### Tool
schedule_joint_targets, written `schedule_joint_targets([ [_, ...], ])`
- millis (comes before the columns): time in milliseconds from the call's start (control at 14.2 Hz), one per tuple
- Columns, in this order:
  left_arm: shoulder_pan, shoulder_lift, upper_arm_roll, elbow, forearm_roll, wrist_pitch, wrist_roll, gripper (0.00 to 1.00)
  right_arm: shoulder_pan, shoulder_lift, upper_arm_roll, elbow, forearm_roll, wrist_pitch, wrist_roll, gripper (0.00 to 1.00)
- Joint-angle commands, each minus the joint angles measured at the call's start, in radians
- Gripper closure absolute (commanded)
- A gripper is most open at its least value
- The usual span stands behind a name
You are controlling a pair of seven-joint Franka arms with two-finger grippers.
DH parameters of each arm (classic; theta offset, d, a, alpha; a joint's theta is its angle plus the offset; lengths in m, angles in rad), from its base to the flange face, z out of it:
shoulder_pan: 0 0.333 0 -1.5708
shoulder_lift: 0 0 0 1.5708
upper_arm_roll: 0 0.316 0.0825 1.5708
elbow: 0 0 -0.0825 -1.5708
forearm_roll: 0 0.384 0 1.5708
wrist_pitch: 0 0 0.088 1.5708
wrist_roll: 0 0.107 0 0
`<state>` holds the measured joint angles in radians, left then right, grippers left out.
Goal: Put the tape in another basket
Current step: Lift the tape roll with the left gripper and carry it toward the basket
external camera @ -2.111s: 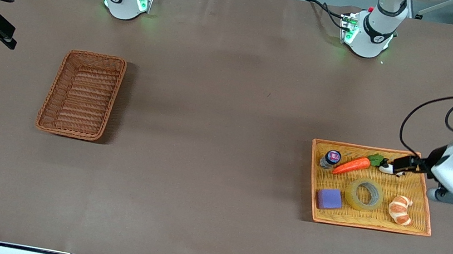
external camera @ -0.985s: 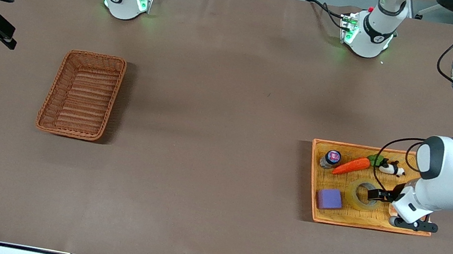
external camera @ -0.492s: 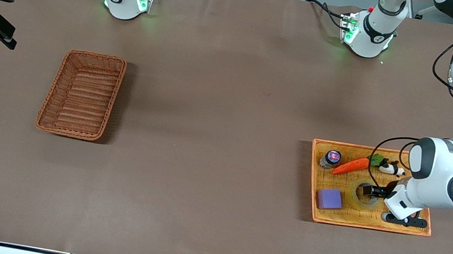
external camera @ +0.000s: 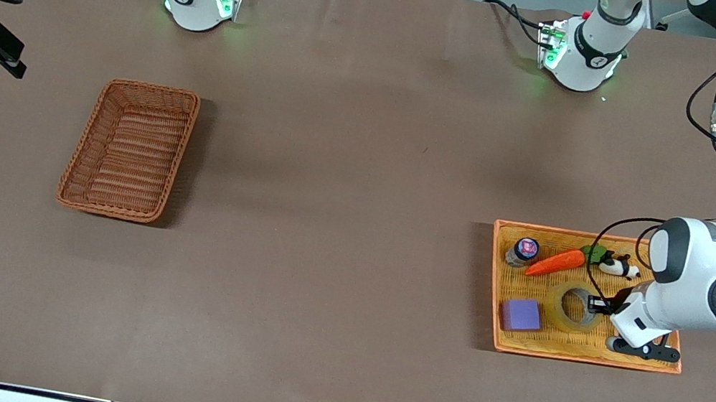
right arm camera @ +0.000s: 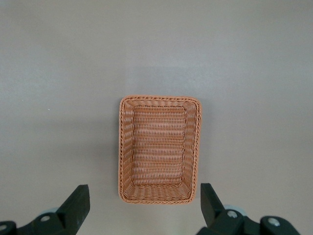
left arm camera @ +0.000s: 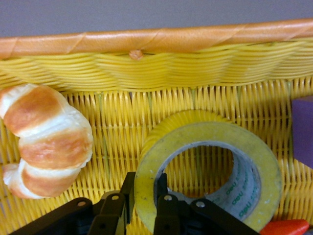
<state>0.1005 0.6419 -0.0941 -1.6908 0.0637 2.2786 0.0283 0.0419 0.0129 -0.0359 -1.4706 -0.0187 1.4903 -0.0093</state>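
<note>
Left gripper (left arm camera: 145, 208) clamped on wall of tape (left arm camera: 208, 169), 1 finger inside hole, 1 outside; tape in yellow tray (external camera: 594, 355), beside croissant (left arm camera: 44, 139). Risk: thin-wall pinch slips on lift, roll swings, drops before basket (external camera: 130, 148). Right gripper (right arm camera: 144, 205) wide, waiting above basket.

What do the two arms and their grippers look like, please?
Both arms have glossy white shells with dark grey joint caps and black bands. Their bases glow green. A black cable loops along the left arm. The left gripper and the right gripper have black fingers.
</note>
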Motion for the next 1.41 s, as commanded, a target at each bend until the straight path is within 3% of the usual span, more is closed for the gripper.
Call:
schedule_joint_targets([
  [0,-0.001,-0.002,-0.003,0.011,0.019,0.013,0.019,0.96,-0.007,0.001,0.002,-0.001,0.003,0.005,-0.011,0.00],
  [352,-0.001,-0.086,-0.006,0.013,0.019,0.001,0.012,0.98,-0.008,0.001,0.002,-0.001,0.003,0.004,-0.011,0.00],
  [844,-0.041,-0.295,-0.030,0.043,0.019,-0.186,-0.014,1.00,-0.010,0.002,0.002,-0.001,0.003,0.004,-0.017,0.00],
  [1055,-0.100,-0.289,-0.064,0.144,0.018,-0.356,-0.063,1.00,-0.013,0.004,0.002,-0.001,-0.001,0.005,-0.024,0.00],
  [1337,-0.272,-0.275,-0.095,0.158,0.019,-0.424,-0.252,1.00,-0.013,0.036,0.001,0.009,-0.007,0.007,-0.023,0.00],
])
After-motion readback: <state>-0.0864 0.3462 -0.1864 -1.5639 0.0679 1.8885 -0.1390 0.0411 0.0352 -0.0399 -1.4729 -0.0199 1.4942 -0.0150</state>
